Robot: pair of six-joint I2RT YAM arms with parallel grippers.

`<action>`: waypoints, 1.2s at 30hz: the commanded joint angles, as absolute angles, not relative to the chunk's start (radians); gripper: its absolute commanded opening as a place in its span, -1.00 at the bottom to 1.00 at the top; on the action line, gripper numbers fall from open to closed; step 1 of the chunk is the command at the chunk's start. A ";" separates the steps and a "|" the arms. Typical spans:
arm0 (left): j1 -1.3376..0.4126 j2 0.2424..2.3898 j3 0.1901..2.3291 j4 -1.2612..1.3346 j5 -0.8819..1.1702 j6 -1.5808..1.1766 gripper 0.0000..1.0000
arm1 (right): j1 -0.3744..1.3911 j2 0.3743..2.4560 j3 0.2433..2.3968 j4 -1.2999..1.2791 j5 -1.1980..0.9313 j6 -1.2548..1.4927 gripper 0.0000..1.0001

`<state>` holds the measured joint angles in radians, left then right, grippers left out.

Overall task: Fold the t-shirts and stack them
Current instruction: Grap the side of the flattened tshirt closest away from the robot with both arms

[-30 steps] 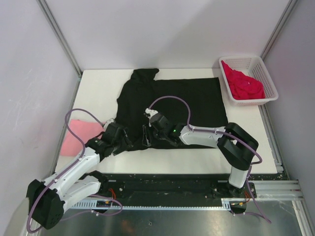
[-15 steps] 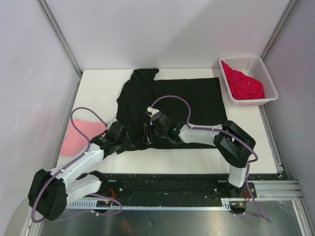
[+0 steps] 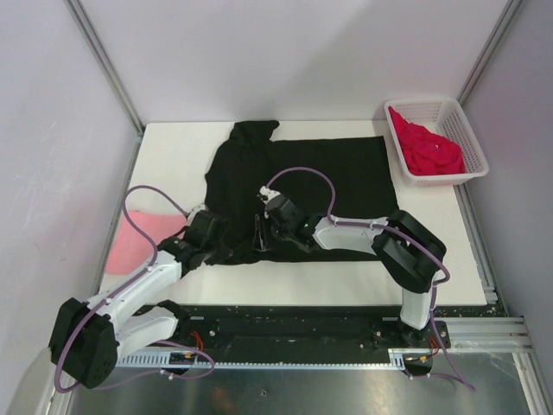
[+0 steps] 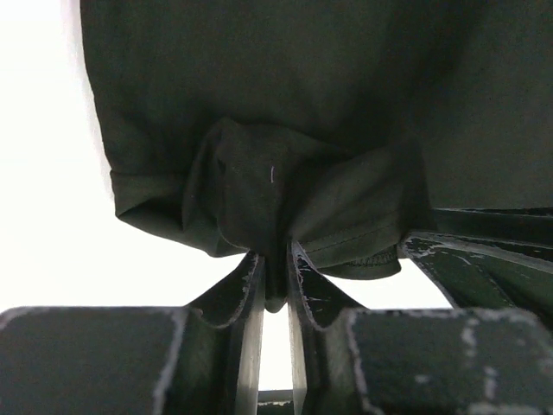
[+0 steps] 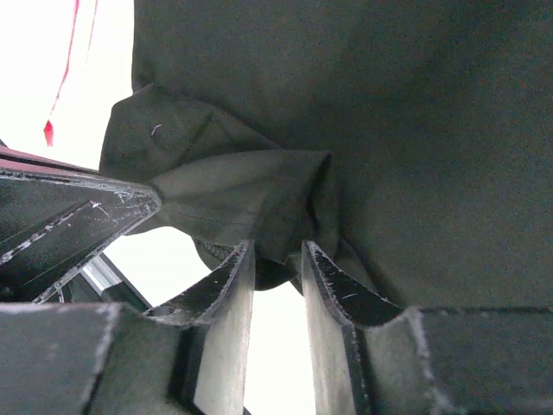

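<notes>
Best done by raising both pinches level and together, keeping the hem taut, then carrying it over in one even fold without dragging. Clamped nearly closed with the left gripper (image 4: 276, 259) on a bunched fold of the black t-shirt (image 3: 302, 173), spread flat left of the white lattice basket (image 3: 421, 104). Partly open at the right gripper (image 5: 275, 259), hem cloth between its tips; clamped or not, cannot tell.
</notes>
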<state>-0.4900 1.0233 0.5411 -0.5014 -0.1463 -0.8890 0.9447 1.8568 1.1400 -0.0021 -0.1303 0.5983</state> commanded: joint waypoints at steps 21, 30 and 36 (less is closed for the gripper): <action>-0.340 1.094 0.745 -0.450 -0.095 -0.757 -0.59 | 0.866 1.852 1.351 -0.139 -0.010 0.574 -1.00; -0.292 1.237 0.795 -0.345 -0.105 -0.783 -0.38 | 0.826 1.923 1.414 -0.180 0.026 0.542 -0.75; -0.245 1.370 0.872 -0.246 -0.028 -0.726 0.31 | 0.789 1.947 1.444 -0.247 0.075 0.521 -0.22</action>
